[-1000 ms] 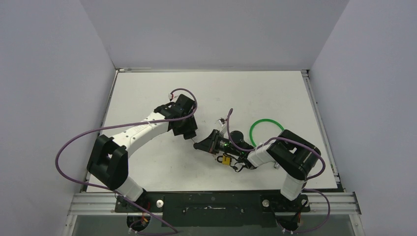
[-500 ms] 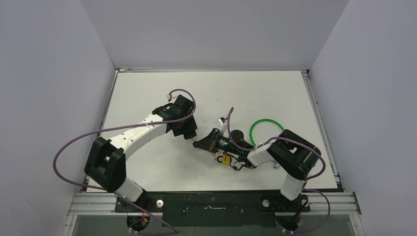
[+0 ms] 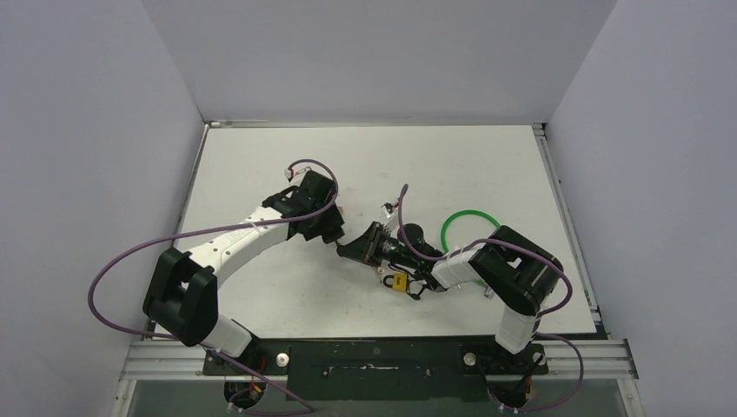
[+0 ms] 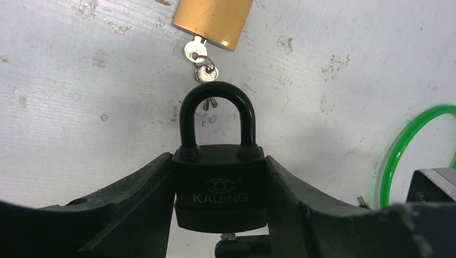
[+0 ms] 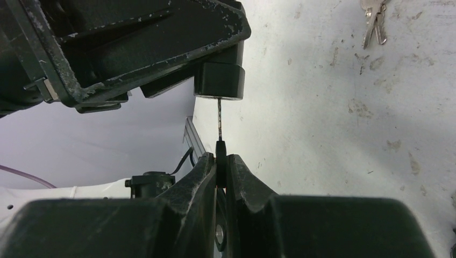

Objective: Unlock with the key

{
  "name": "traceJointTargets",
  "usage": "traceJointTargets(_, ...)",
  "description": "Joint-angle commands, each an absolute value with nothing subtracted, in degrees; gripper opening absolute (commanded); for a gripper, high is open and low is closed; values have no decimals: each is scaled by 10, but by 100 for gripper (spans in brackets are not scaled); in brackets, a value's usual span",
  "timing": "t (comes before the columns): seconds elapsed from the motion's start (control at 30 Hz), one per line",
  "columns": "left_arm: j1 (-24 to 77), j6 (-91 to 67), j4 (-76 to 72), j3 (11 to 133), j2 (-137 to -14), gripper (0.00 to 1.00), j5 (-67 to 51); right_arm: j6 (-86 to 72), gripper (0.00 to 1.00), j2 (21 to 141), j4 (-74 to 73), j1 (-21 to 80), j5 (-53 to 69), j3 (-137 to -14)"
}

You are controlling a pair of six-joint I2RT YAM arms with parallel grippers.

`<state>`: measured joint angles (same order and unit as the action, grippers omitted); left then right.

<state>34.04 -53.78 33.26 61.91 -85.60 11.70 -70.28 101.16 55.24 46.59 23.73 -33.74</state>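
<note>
White counter (image 3: 261, 165): left jaws clamp the black padlock (image 4: 219, 188) by its sides; right jaws, pinched on the key (image 5: 219, 121), hold its blade in line with the padlock's base, tip at the keyhole

The body of the black padlock (image 4: 219, 193) is finished in a smooth, matt coating with embossed lettering; its black shackle (image 4: 216, 105) is glossier. Brushed metal is shown by the brass-coloured padlock (image 4: 213, 19), bright metal by the small silver keys (image 4: 200, 59), and dull bare metal by the thin grey key (image 5: 219, 119). The white tabletop (image 4: 80, 118) is matt, scuffed and stained. The fingers (image 4: 134, 199) of the left pincer (image 4: 219, 177) are moulded in matt black plastic, lightly scuffed.
</note>
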Motion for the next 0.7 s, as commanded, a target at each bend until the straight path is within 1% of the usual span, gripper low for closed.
traceJointTargets(0.0, 353, -576, 301, 620, -817, 4, 36, -720, 0, 1024, 571, 461, 170, -383)
traceJointTargets(0.27, 349, -585, 304, 611, -795, 1, 30, -713, 0, 1024, 502, 454, 169, -439)
traceJointTargets(0.43, 342, -586, 302, 607, -777, 1, -13, -676, 0, 1022, 442, 439, 169, -470)
traceJointTargets(0.67, 340, -595, 286, 600, -764, 0, -53, -657, 0, 1035, 428, 438, 158, -503)
